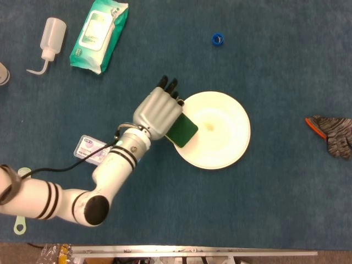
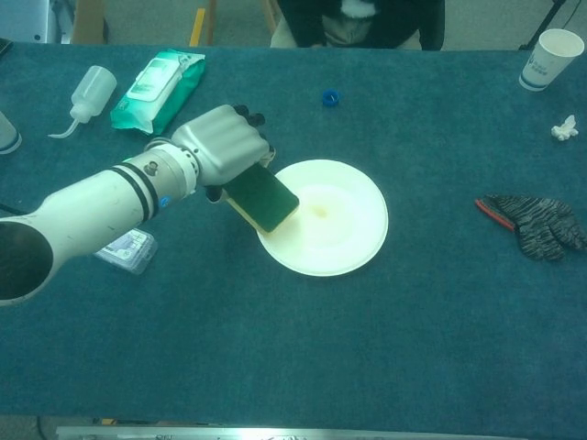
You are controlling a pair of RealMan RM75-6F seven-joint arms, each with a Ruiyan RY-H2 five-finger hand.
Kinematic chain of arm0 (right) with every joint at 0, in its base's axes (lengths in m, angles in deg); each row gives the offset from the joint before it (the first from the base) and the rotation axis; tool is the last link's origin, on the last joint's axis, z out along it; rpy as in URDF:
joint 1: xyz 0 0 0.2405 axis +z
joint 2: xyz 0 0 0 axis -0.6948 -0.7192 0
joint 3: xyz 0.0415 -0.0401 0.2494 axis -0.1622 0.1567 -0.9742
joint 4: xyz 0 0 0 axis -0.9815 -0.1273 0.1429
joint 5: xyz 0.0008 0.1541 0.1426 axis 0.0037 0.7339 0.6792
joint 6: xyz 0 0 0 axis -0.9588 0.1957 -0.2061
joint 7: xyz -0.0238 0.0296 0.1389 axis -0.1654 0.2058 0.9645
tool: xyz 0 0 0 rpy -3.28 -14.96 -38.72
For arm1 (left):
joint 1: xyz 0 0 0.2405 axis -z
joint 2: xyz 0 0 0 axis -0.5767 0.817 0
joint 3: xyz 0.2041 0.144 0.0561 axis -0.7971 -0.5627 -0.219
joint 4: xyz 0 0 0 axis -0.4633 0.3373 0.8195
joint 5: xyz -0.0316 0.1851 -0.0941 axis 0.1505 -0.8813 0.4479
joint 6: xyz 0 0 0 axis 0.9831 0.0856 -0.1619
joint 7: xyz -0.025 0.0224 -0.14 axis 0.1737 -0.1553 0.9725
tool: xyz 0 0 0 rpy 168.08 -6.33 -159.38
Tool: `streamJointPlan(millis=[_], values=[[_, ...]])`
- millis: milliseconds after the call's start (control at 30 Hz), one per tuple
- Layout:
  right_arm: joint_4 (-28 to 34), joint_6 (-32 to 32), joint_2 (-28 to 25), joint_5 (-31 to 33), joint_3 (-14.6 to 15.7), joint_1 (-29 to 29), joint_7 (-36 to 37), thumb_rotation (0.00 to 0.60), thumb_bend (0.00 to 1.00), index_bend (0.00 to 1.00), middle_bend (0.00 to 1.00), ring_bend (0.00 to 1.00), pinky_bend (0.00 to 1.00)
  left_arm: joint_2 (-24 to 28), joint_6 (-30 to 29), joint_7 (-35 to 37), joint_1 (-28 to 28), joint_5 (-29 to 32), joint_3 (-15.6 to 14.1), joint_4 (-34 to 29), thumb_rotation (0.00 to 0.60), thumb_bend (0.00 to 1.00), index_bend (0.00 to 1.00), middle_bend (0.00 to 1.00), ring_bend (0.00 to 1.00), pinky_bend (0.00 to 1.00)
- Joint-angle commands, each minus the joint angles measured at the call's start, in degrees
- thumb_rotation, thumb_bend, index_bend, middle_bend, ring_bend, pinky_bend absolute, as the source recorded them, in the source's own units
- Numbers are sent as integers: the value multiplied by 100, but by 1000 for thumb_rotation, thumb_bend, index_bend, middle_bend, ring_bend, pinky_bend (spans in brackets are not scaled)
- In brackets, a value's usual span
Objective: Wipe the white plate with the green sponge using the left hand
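The left hand (image 1: 158, 113) grips the green sponge (image 1: 183, 131) (fingers curled over its top edge). The sponge sits tilted over the left rim of the white plate (image 1: 220, 132) on the desk (image 1: 264, 209). The right hand is out of view.

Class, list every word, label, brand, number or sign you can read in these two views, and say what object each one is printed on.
No text can be read.
Wet-wipes pack: pale label with print, too blurred to read.
Small clear box beside the left arm: printed label, too small to read.
Paper cup: no print can be made out.
Squeeze bottle, white plate, green sponge: no markings visible.
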Motion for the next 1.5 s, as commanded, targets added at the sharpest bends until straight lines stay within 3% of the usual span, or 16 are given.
streamJointPlan(millis=[33,1000,1500], values=[[-8,9,2,5,0,5,2,600,388,389,394,224,449,-137,-15,-147,163,125,15,96,600,255,419,278,72,89],[-78,95,-12,126,-28,24,-3,600,388,389,394,224,449,-1035,-18,-804,1094,1063,19,1332,600,256,416,275,73,88],[-101,96,2,131,-32,28,10,600,388,389,394,224,449,-1276,-88,-1064,1390,1233,27,1279,600,256,415,275,73,89]])
